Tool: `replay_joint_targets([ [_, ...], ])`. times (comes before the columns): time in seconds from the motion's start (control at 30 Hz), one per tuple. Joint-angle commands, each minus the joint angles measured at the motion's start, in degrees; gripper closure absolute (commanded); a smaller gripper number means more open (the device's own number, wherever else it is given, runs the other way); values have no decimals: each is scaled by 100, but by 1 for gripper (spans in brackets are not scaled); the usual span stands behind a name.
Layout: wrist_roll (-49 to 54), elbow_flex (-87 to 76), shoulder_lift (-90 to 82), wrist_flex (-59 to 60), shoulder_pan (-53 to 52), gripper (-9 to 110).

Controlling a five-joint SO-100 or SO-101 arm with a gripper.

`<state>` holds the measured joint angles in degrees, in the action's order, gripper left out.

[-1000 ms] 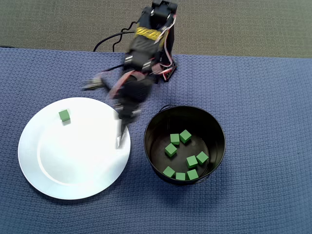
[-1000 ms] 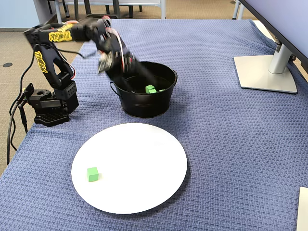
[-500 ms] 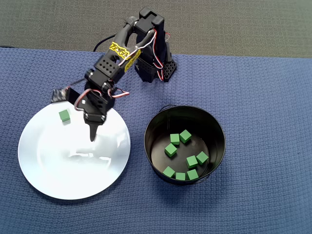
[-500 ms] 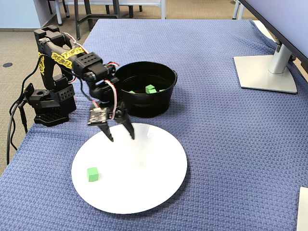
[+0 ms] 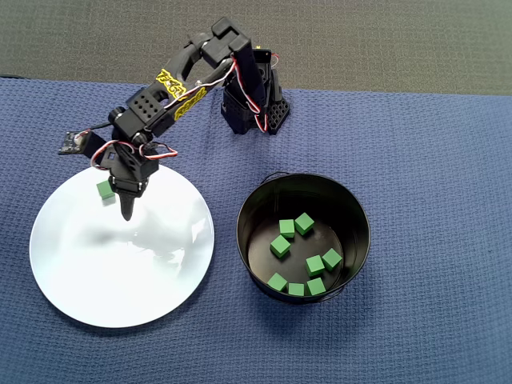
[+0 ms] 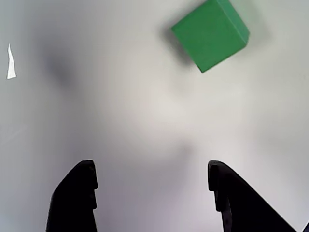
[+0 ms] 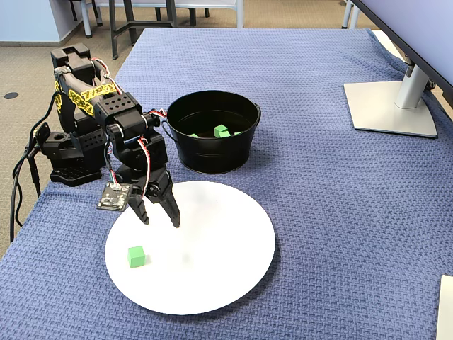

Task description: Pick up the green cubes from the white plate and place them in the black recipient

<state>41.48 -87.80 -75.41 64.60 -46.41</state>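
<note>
**Last cube on the plate, jaws spread above it**

With eight green cubes (image 5: pixel 303 256) already lying in the black recipient (image 5: pixel 244 232), one lone cube (image 7: pixel 136 256) remains on the white plate (image 7: pixel 233 269), near its rim. Step in hand, by my reading: approach for another pick. Gripper (image 7: pixel 158 217) hangs over the plate, jaws spread and empty, tips pointing down at bare white. Wrist view puts the cube (image 6: pixel 211 34) ahead and off to the right of the line between the two fingers (image 6: pixel 77 193), well clear of both.

Next move likely calls for shifting toward the cube, then lowering to straddle it.

Cube has no long axis; it sits flat, turned diagonal to the jaws in the wrist view, one corner pointing back toward them. A wrist turn would square the faces for a cleaner pinch.
</note>
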Motion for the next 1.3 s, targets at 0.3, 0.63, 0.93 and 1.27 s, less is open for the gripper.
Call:
replay_joint_targets([
  [0.3,123,1011,413,633,-580,80],
  [0.63,0,1564,1099,993,-844,81],
  [0.93,202,1969,1301,1028,-923,81],
  [1.27,114,2399,1705,958,-1134,82],
])
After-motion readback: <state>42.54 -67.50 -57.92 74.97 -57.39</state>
